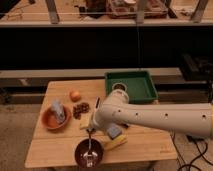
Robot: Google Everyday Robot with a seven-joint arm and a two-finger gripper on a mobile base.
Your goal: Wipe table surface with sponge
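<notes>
While the gripper (89, 151) is hanging over the dark bowl (80, 153) at the front edge of the desk (60, 91), fingers spread wide and empty, the sponge (114, 131) is lying ungrasped beside the yellow item (116, 144) near that edge; grasping and wiping are both remaining.

A green rectangular tray (130, 74) sits at the far right. To the left lies a round orange fruit (75, 95). Nearer, an orange-red bowl (46, 120) holds an upright pale blue-grey lump (58, 111). Just right of it is a dark cluster of grapes (81, 108). At the front stands a dark brown bowl (78, 153), with a yellow elongated item (115, 144) beside it.
</notes>
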